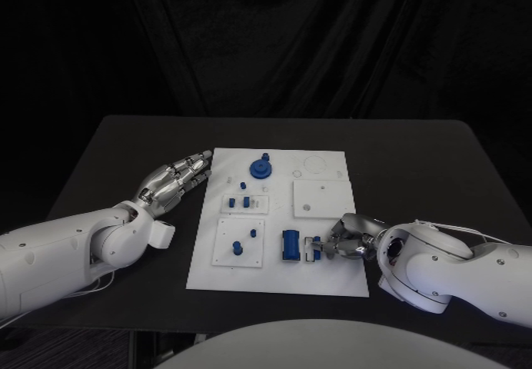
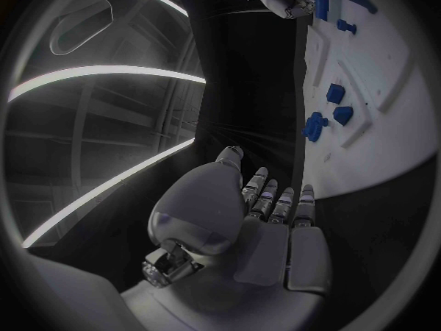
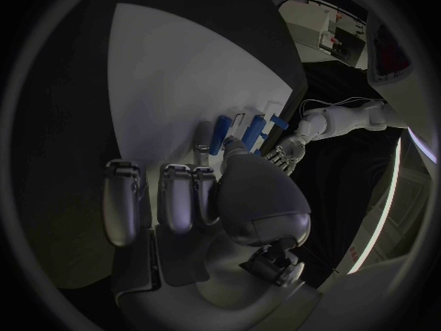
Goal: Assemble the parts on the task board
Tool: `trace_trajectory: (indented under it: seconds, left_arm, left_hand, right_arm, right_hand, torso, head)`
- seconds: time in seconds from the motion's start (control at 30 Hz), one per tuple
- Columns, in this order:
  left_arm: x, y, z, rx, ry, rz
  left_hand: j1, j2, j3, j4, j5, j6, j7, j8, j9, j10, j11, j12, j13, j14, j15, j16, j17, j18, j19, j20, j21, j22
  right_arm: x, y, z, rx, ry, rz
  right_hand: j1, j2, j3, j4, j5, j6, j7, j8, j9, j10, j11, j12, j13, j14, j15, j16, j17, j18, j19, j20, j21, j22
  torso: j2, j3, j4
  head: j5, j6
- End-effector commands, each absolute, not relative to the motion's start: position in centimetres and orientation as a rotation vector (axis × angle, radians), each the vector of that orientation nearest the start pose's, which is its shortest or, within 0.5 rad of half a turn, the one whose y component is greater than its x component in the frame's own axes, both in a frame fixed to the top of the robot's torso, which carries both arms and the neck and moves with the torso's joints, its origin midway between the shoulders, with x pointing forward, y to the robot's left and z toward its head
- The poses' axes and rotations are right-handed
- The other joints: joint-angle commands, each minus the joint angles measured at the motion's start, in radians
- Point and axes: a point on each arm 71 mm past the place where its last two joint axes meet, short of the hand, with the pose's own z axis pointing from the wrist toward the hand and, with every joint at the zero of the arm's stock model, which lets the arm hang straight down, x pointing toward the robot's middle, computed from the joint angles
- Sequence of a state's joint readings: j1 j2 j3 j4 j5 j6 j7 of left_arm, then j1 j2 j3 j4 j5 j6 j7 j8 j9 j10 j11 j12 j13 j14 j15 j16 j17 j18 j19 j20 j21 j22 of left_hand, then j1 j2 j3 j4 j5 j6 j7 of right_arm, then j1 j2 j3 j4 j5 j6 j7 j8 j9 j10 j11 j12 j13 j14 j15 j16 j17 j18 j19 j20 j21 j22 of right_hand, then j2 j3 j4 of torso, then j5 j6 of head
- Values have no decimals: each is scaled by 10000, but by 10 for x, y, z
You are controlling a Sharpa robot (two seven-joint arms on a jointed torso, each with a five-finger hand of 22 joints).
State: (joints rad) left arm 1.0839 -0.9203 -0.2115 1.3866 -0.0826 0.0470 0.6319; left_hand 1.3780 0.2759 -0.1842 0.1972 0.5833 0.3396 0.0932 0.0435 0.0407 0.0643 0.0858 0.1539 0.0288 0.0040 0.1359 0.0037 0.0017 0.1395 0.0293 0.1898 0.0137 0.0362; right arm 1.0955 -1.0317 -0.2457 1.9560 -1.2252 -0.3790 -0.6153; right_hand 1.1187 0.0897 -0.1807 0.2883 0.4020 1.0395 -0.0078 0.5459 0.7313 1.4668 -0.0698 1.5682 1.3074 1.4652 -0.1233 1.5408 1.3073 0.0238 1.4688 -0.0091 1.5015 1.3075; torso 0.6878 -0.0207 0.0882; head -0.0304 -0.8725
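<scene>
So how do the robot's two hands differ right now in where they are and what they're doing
The left hand hovers with fingers stretched out above the black table, just off the left edge of the task board; the right hand is over the board's lower right part, fingers curled. The left hand touches no part; the right hand's fingertips are at a blue part, though whether they grip it is unclear. Both are silver, on white arms.

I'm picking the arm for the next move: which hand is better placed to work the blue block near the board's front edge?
Right. The right hand is over the task board, fingers at the blue block. The left hand hovers off the board's far-left edge.
</scene>
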Motion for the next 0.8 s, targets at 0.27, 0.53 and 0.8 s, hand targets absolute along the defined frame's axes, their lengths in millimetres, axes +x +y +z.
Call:
trace_trajectory:
  seconds: [0.27, 0.53, 0.8]
  left_arm:
    - [445, 275, -281, -10476, 15490, -17013]
    - [445, 275, -282, -10498, 15502, -16991]
    - [444, 276, -282, -10516, 15533, -16980]
  left_hand:
    - [78, 56, 44, -44, 60, -19, 59, 7, 8, -7, 59, -42, -8, -26, 54, -30, -11, -153, -22, 52, 45, 2]
    - [86, 44, 51, -67, 70, -65, 34, -4, 1, -19, 68, -58, -12, -24, 56, -29, -10, -153, -18, 52, 47, 7]
    - [88, 31, 50, -78, 70, -66, 33, -5, 1, -27, 58, -68, -14, -24, 60, -29, -10, -154, -17, 54, 48, 8]
  right_arm:
    - [341, -203, -277, 2826, 22207, 3762]
    - [340, -206, -276, 2775, 22200, 3544]
    - [338, -210, -275, 2829, 22160, 3522]
  right_hand:
    - [1373, -66, 410, -600, 139, 77, -124, -109, 402, 1040, -140, 26, 2634, 829, -122, -183, 1427, 5, 604, -108, -174, 2311]
    - [2091, -244, 958, -829, 981, -381, -112, 52, 1142, 1040, -140, 26, 2634, 798, -140, -274, 1211, 16, 585, -144, -226, 2296]
    - [2119, -344, 1123, -742, 939, -710, -44, 100, 1407, 1040, -82, 26, 2634, 786, -96, -307, 1132, 34, 551, -109, -303, 2269]
  torso:
    - [1, 4, -1]
    - [2, 8, -11]
    - [-2, 10, -17]
  head:
    - [39, -1]
    - [79, -1]
    - [73, -1]
